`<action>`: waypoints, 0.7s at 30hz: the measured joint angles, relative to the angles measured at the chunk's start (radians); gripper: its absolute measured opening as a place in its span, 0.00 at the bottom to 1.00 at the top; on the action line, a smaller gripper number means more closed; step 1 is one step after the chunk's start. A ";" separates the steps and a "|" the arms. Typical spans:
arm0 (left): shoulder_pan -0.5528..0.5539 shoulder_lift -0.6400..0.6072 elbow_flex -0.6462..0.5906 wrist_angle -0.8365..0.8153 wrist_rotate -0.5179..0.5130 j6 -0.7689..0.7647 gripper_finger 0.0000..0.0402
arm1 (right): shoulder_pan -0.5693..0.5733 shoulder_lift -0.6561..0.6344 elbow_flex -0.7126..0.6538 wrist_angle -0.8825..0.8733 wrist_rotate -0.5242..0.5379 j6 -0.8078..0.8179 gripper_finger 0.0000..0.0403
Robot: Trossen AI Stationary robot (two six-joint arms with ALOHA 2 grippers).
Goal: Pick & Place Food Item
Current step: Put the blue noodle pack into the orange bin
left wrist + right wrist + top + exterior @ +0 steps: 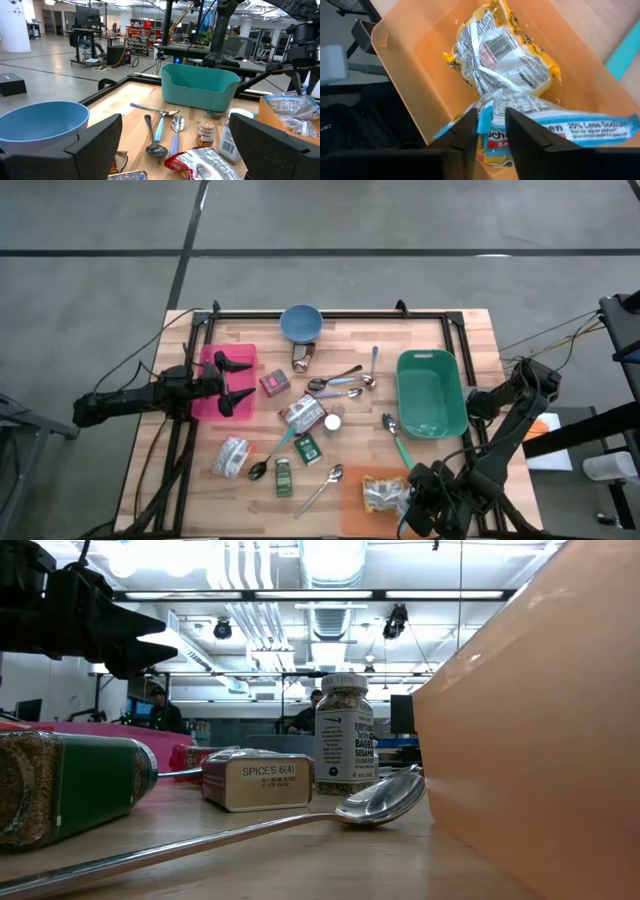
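An orange bin [352, 502] stands at the table's near edge, right of the middle. A yellow-and-white food packet [505, 55] lies flat in it. My right gripper [491, 114] points steeply down into the bin, shut on a blue-and-white food packet [560, 132]. In the high view the right gripper [408, 502] is at the bin's right end. My left gripper [232, 383] waits open and level above the pink tray [205, 395] at the table's left. My right gripper pinches the blue-and-white packet's crumpled upper edge [486, 111] between its two fingers. The fingers slant down from above. The packet's body spreads out below the fingers inside the orange bin, next to the yellow-and-white packet.
A green bin [430, 392] stands at the right, a blue bowl [300, 322] at the far edge. Spoons, spice jars, a tin [255, 780] and other packets lie scattered across the table's middle. The orange bin's wall [530, 720] fills the right of the low view.
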 joint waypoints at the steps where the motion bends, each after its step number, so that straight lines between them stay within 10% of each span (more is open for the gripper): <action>1: 0.000 0.000 0.000 0.000 0.000 0.000 0.93 | 0.000 0.000 0.000 0.000 0.000 -0.002 0.30; 21: 0.000 0.000 0.000 0.000 0.000 0.000 0.93 | -0.002 -0.040 0.000 -0.066 0.167 -0.050 0.67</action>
